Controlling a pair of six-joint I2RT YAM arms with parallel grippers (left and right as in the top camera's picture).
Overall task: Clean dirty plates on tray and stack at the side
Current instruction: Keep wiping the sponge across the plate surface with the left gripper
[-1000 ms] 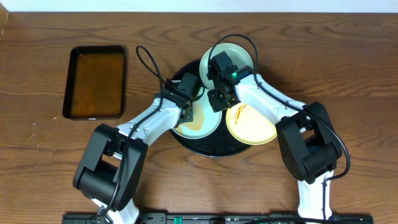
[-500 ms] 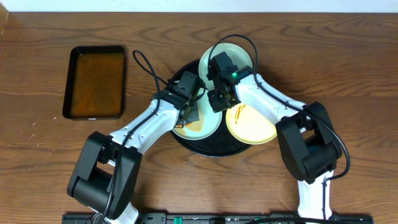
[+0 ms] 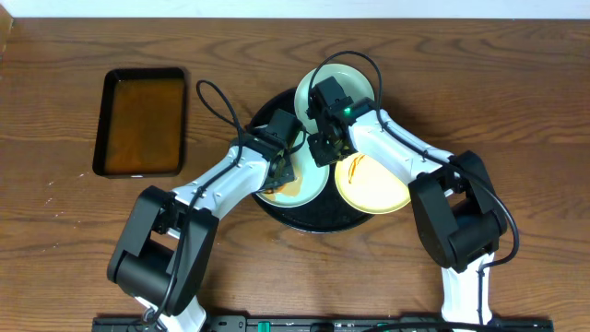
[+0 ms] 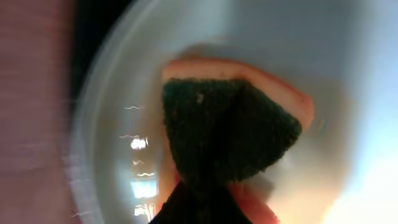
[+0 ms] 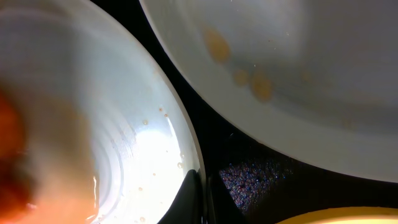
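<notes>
While your left gripper (image 3: 280, 172) clamps a sponge (image 4: 217, 130) against 1 plate (image 4: 348, 93) on the tray (image 3: 313, 222), right gripper (image 5: 200, 188) beside its rim, grip unclear.

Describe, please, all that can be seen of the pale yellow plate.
The pale yellow plate is small, round and smooth. It rests on the right side of the black tray, its outer part reaching past the tray's rim. An orange streak marks its upper left part in the overhead view; the rest looks clean. No claw holds it.
</notes>
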